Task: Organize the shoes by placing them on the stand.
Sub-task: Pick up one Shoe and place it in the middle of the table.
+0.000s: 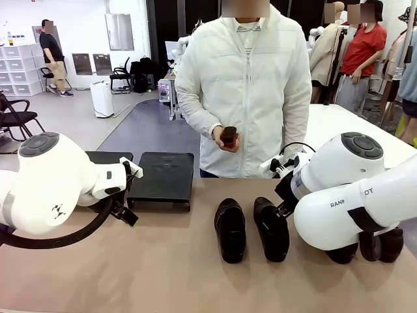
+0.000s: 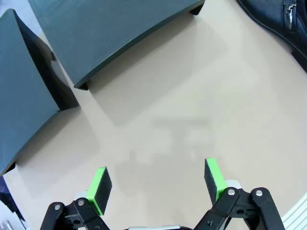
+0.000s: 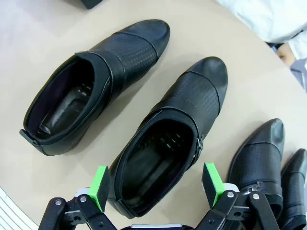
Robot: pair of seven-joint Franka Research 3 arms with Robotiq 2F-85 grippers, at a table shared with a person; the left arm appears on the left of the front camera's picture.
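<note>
Your left claw [image 2: 156,172] hangs over bare bench [image 2: 192,105] with its jaws spread wide, gripping nothing. Just ahead of it sits the stand, two black sloped trays side by side. One tray [image 2: 124,28] lies nearer the middle of the bench, and the other tray [image 2: 24,96] is close beside it, toward the left end. From the front, the stand is at the far left part of the bench, and your left arm partly hides the outer tray.

Your right claw [image 3: 155,168] is just as wide open and has hold of nothing. It hovers over the heel end of one shoe [image 3: 177,124], with a green pad on either side of the heel. The pad on the right in the right wrist view doesn't touch the leather, but you can't tell whether the other one does. A second shoe [image 3: 91,86] lies just beside the first without touching it, and both have their toes toward the person's side. A third shoe [image 3: 259,153] and a fourth shoe [image 3: 295,182] lie close together on the other side of the claw.

From the front, all four shoes are on the bench, none on the stand. Two are at the middle, to the right of the stand, and two are under your right arm.

The person stands at the far side in a white jacket, one hand [image 1: 226,137] holding a small dark thing.
</note>
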